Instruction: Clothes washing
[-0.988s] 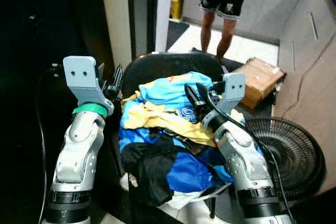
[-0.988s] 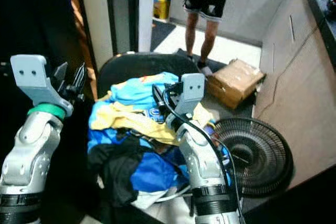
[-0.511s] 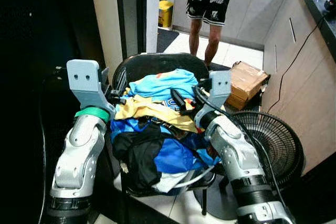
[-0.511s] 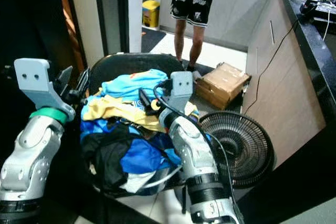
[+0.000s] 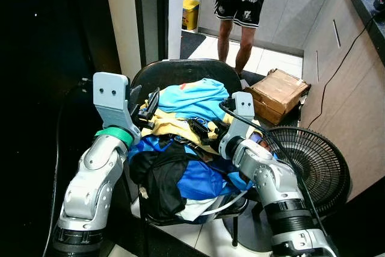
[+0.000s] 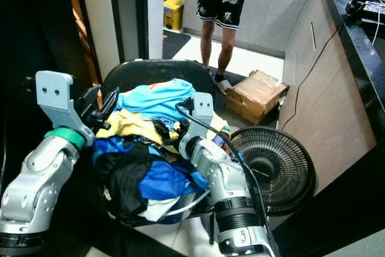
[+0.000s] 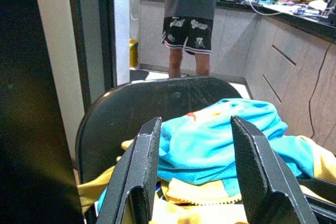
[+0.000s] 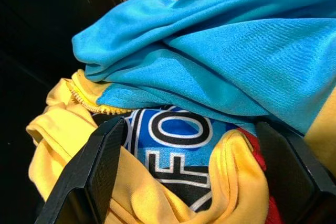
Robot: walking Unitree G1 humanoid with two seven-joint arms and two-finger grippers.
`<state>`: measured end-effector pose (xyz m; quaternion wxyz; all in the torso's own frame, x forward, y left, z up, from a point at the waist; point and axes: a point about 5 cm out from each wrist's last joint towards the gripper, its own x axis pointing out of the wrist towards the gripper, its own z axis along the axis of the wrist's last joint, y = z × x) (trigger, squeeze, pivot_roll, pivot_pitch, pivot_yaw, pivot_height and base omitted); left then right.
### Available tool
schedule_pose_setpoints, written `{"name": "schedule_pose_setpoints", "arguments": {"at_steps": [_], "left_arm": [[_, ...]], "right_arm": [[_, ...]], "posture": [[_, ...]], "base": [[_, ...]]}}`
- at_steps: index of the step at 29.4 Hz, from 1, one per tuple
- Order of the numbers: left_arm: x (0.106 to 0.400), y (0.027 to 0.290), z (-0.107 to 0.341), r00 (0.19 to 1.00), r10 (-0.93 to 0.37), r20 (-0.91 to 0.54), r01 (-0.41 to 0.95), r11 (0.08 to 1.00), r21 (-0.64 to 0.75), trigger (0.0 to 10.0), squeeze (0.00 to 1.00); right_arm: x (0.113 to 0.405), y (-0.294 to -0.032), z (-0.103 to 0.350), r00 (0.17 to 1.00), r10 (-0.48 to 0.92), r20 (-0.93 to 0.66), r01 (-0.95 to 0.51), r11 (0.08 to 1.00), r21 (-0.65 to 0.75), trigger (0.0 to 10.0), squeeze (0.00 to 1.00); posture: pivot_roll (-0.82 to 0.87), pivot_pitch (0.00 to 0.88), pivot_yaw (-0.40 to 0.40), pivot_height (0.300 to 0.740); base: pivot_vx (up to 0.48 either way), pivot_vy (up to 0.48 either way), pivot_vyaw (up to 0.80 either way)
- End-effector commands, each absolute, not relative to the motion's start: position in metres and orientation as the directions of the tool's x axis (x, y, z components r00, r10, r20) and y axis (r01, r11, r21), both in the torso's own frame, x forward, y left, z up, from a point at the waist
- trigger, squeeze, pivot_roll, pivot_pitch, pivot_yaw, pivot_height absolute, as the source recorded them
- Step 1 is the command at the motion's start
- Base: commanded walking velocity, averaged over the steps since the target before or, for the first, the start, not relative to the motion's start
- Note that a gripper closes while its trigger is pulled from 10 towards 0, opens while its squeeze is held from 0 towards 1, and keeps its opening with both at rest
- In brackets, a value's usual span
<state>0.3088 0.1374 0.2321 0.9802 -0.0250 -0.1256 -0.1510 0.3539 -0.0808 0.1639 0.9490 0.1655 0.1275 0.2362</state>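
Clothes pile (image 5: 180, 148) on black chair (image 5: 180, 73), frame center; fan (image 5: 313, 164) lower right, cardboard box (image 5: 278, 93) and person's legs (image 5: 240, 25) behind. Left gripper (image 5: 146, 105) spread wide at pile's left edge. Right gripper (image 5: 201, 129) jaws apart, pressed into yellow & blue shirts.

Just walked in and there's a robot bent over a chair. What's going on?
It is reaching for a pile of clothes on a black chair. The right tool is open, pushed into the yellow and blue garments; the left tool is open at the pile's side. A person stands behind.
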Motion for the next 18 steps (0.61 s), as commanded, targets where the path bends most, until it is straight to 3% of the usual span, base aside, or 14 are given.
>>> {"name": "schedule_pose_setpoints", "arguments": {"at_steps": [1,3,4,5,6,8,9,10,17,18], "left_arm": [[0.3066,0.1358,0.2289,0.923,-0.304,0.237,0.315,0.949,-0.011,10.0,0.00],[0.3066,0.1353,0.2287,0.922,-0.311,0.232,0.322,0.947,-0.010,10.0,0.00],[0.3064,0.1337,0.2276,0.919,-0.328,0.221,0.337,0.942,-0.002,10.0,0.00],[0.3060,0.1324,0.2266,0.915,-0.343,0.211,0.349,0.937,0.011,10.0,0.00],[0.3060,0.1324,0.2266,0.915,-0.343,0.211,0.349,0.937,0.011,10.0,0.00],[0.3058,0.1315,0.2257,0.913,-0.354,0.202,0.357,0.934,0.022,10.0,0.00],[0.3058,0.1315,0.2257,0.913,-0.354,0.202,0.357,0.934,0.022,10.0,0.00],[0.3059,0.1318,0.2257,0.913,-0.354,0.201,0.356,0.934,0.026,10.0,0.00],[0.3058,0.1325,0.2262,0.912,-0.356,0.202,0.357,0.934,0.034,10.0,0.00],[0.3058,0.1323,0.2261,0.912,-0.359,0.201,0.359,0.933,0.037,10.0,0.00]], "right_arm": [[0.3470,-0.0827,0.1344,0.824,0.478,-0.303,-0.348,0.850,0.394,10.0,0.00],[0.3457,-0.0820,0.1334,0.817,0.486,-0.311,-0.343,0.843,0.415,10.0,0.00],[0.3449,-0.0821,0.1303,0.813,0.482,-0.326,-0.318,0.837,0.445,6.7,0.00],[0.3464,-0.0857,0.1290,0.838,0.428,-0.339,-0.336,0.893,0.298,10.0,0.00],[0.3464,-0.0857,0.1290,0.838,0.428,-0.339,-0.336,0.893,0.298,10.0,0.00],[0.3473,-0.0868,0.1304,0.868,0.395,-0.301,-0.404,0.914,0.033,10.0,0.00],[0.3473,-0.0868,0.1304,0.868,0.395,-0.301,-0.404,0.914,0.033,10.0,0.00],[0.3468,-0.0854,0.1321,0.876,0.397,-0.273,-0.429,0.901,-0.064,10.0,0.00],[0.3412,-0.0822,0.1261,0.852,0.437,-0.290,-0.494,0.854,-0.164,10.0,0.00],[0.3406,-0.0837,0.1247,0.851,0.433,-0.298,-0.494,0.853,-0.171,5.6,0.00]], "posture": [[0.12,0.066,0.011,0.740],[0.12,0.066,0.011,0.740],[0.12,0.058,0.017,0.740],[0.12,0.058,0.017,0.740],[0.12,0.058,0.017,0.740],[0.12,0.050,0.020,0.740],[0.12,0.050,0.020,0.740],[0.12,0.050,0.020,0.740],[0.13,0.040,0.021,0.740],[0.12,0.036,0.026,0.740]], "base": [[0.000,0.000,0.00],[0.000,0.000,0.00],[0.000,0.000,0.00],[0.000,0.000,0.00],[0.000,0.000,0.00],[0.000,0.000,0.00],[0.000,0.000,0.00],[0.000,0.000,0.00],[0.000,0.000,0.00],[0.000,0.000,0.00]]}}
